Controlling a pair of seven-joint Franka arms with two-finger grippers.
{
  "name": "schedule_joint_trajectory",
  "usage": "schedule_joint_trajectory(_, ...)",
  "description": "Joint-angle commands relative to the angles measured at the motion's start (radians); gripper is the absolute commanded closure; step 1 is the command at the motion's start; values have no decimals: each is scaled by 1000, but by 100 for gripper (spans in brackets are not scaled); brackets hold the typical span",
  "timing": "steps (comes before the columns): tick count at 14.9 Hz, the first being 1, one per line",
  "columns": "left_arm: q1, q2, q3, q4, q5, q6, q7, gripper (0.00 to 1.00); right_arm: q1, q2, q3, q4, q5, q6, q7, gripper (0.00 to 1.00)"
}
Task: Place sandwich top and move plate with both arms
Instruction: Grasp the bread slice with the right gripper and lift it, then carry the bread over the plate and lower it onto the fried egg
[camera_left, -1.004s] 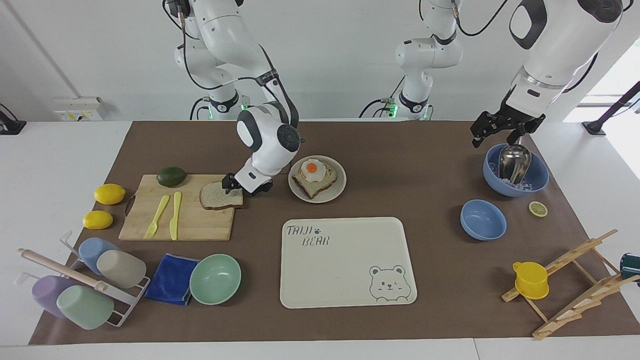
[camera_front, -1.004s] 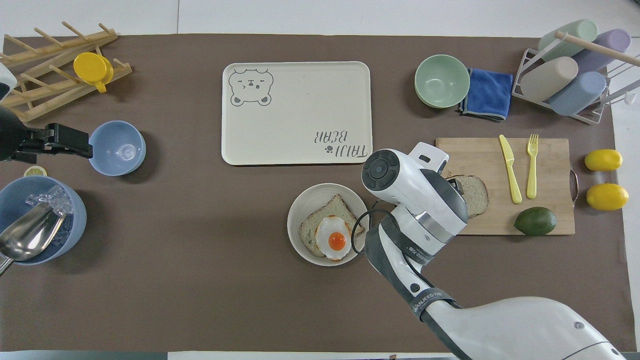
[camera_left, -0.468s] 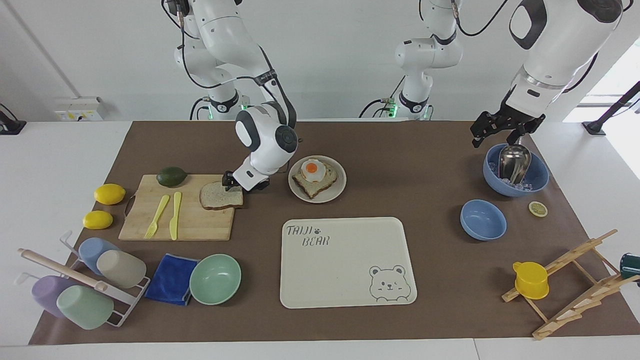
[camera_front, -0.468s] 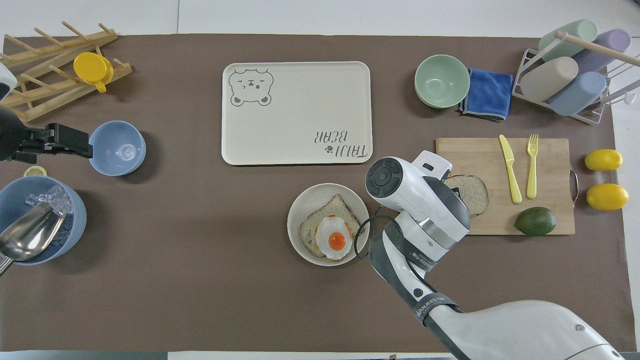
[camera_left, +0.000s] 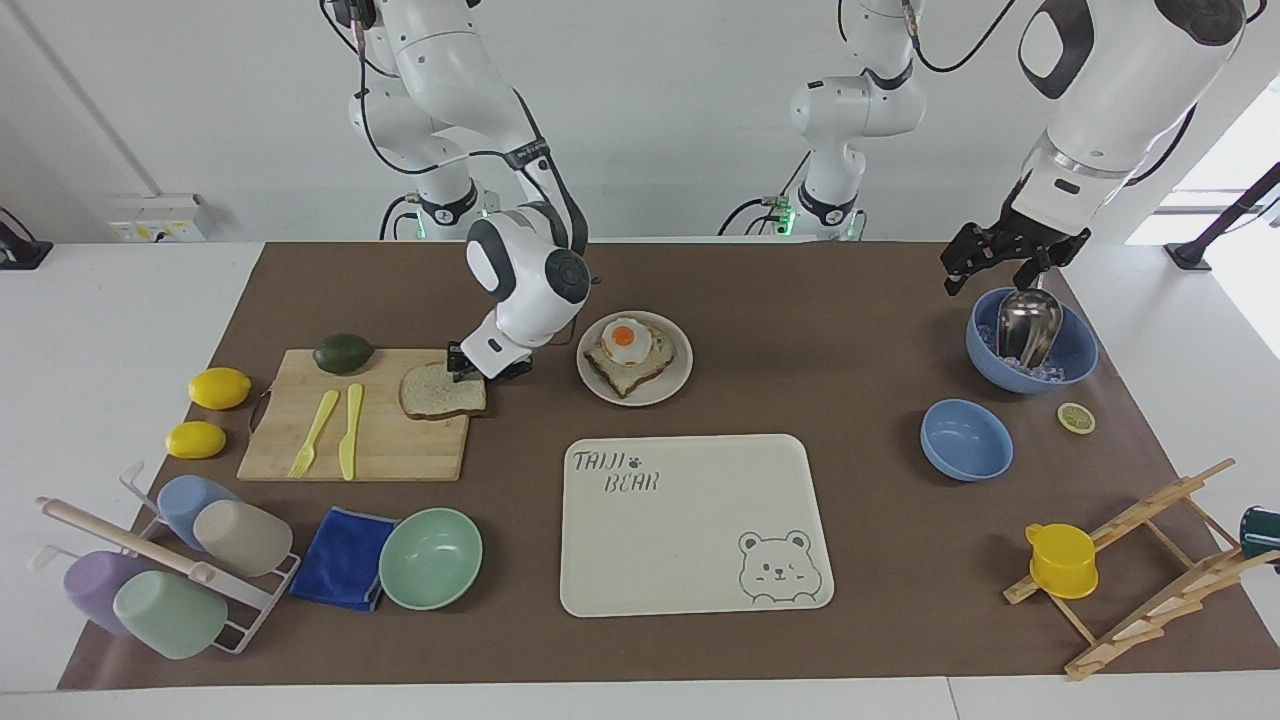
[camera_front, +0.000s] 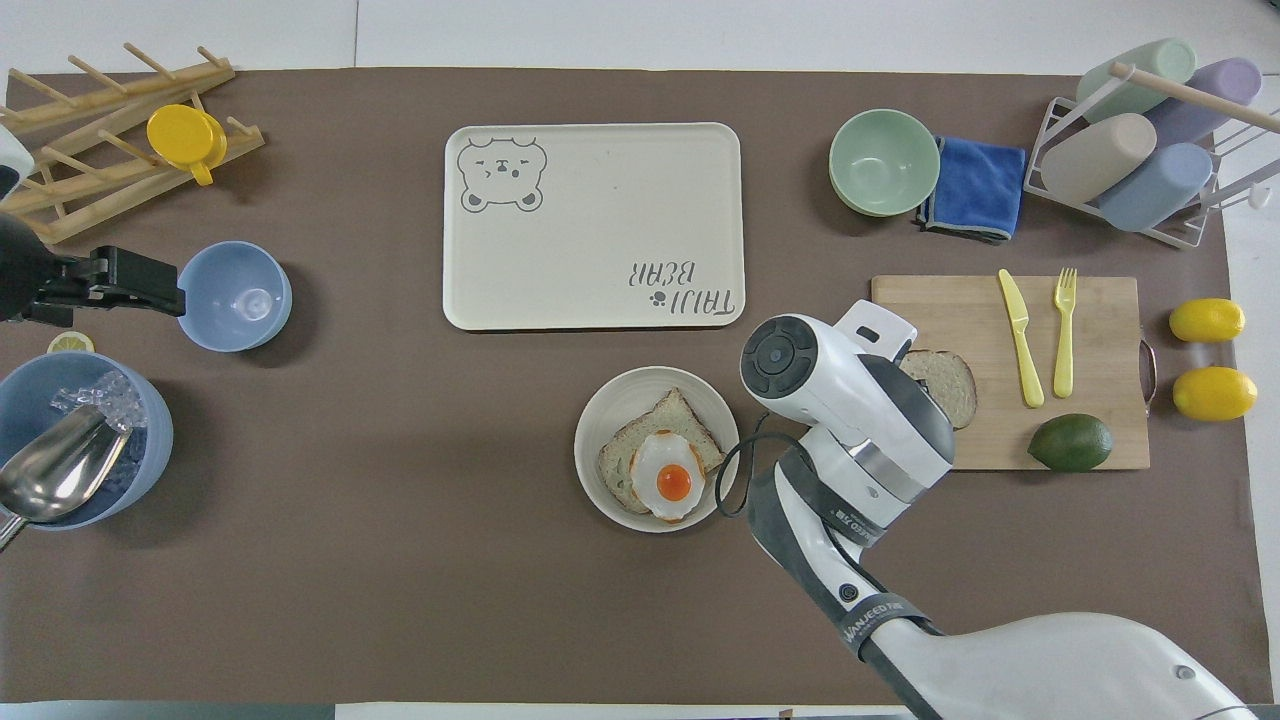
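The right gripper (camera_left: 468, 369), open a second ago, has now clamped shut on the sandwich top (camera_left: 440, 391), which lies on the cutting board (camera_left: 400, 440) beside the plate (camera_left: 668, 385), so lifting can likely follow, while the left gripper (camera_left: 1005, 262) waits open high up near the small blue bowl.

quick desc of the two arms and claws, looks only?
Both arms are glossy white jointed shells with dark grey joint caps and loose black cables. The right arm wears a black band with white lettering. The right claw and left claw are black and two-fingered.
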Motion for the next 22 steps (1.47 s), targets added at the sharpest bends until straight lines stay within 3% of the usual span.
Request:
schedule_joint_trajectory(1,13,-13,-7,-16,0,9,-8,0,-19,10,8,44,-15,-17,14,100)
schedule_joint_trajectory(7,13,-15,-7,-24,0,9,-8,0,35,-62,29,241,-18,-368,-32,100)
schedule_joint_trajectory(10,16,-15,-7,-26,0,12,-8,0,40,-97,37,313,-9,-466,-79,100)
schedule_joint_trajectory(14,31,-15,-7,-26,0,18,-9,0,49,-99,78,335,161,-385,-29,100)
schedule_joint_trajectory(17,36,-15,-5,-27,0,25,-8,0,89,-99,134,332,197,-364,-12,100)
schedule_joint_trajectory(19,51,-15,-5,-32,0,33,-9,0,102,-99,138,332,294,-324,3,100)
schedule_joint_trajectory(22,51,-22,-5,-46,0,42,-8,0,121,-97,143,316,341,-258,51,100)
